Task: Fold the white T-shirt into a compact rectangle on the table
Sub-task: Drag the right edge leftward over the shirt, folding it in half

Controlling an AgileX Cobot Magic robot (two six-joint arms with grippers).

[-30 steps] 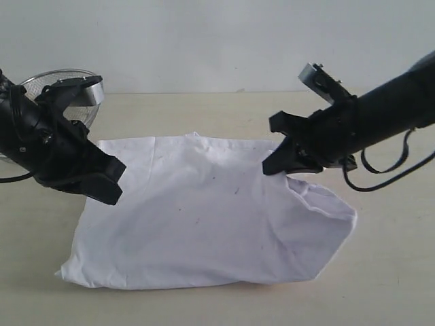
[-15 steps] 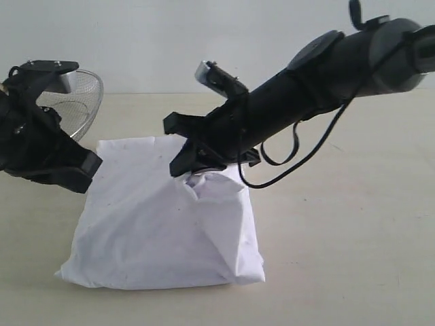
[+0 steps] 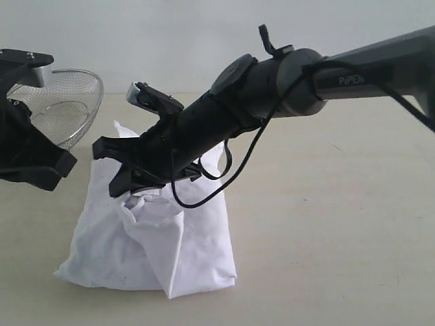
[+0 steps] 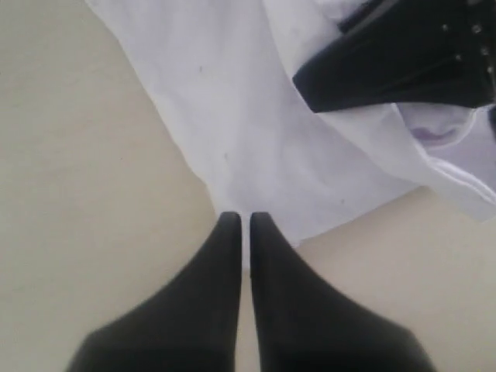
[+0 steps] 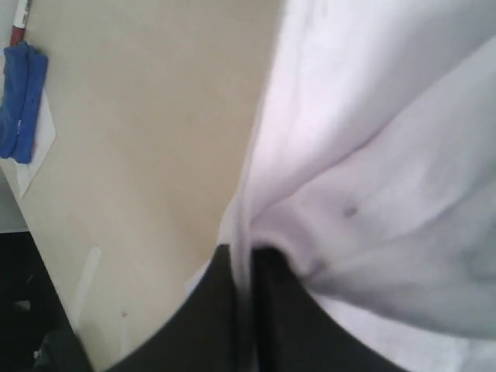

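A: Right gripper [image 3: 128,185] is stretched across the middle. Its pads are clamped tight on a bunched fold of the white T-shirt [image 3: 187,248], held just above the rest of the cloth.

B: Confirmed on the wrist cam: cloth is pinched btwn the two black fingers, no gap. Where's the shirt itself?

A: It's laid on the table [image 3: 326,224], left of centre, near side. The right part is doubled over toward the left, w/ a crumpled ridge under the grip. Plain side up, no lettering to be seen.

B: Left gripper [image 4: 242,223]?

A: Fingers are pressed together, nothing held. Tips are hung at the shirt's left edge; they're not touching it. A wire-mesh basket [image 3: 68,102] is sat far left, apart from the cloth.

B: So which relation counts?

A: The free cloth lies below and near-left of the right gripper, and the bundle's long axis is judged to run far-to-near. The held edge should prob. be carried leftward and set down flush w/ the left edge, along that axis. The right arm is the one on the cloth. The left is nearest the landing edge, so it could be used to pin or smooth.

B: Risk?

A: The ridge may be trapped under the fold if it's dropped as is.
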